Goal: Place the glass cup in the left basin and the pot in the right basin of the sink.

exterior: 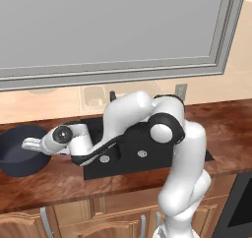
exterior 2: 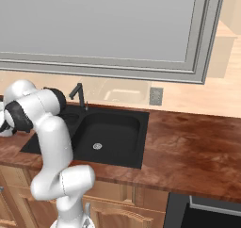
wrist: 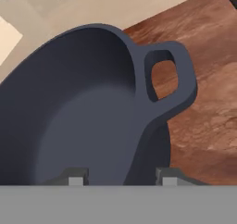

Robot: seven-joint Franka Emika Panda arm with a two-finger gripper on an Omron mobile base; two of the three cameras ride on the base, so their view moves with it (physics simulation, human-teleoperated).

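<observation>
Fingertips (wrist: pixel 77 177) straddle the pot (wrist: pixel 78 112) wall beside its handle, jaws half shut on it; such an off-centre hold could tip the pot when lifted.

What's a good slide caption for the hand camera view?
Gripper straddling the rim of the dark blue-grey pot beside its loop handle, on the wooden counter.

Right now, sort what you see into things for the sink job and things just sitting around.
For the job:
- pot, on the counter left of the sink, its wall between the fingers
- sink
- right basin
- left basin

Just there:
- faucet
- wall outlet
- wooden counter
- window
</observation>
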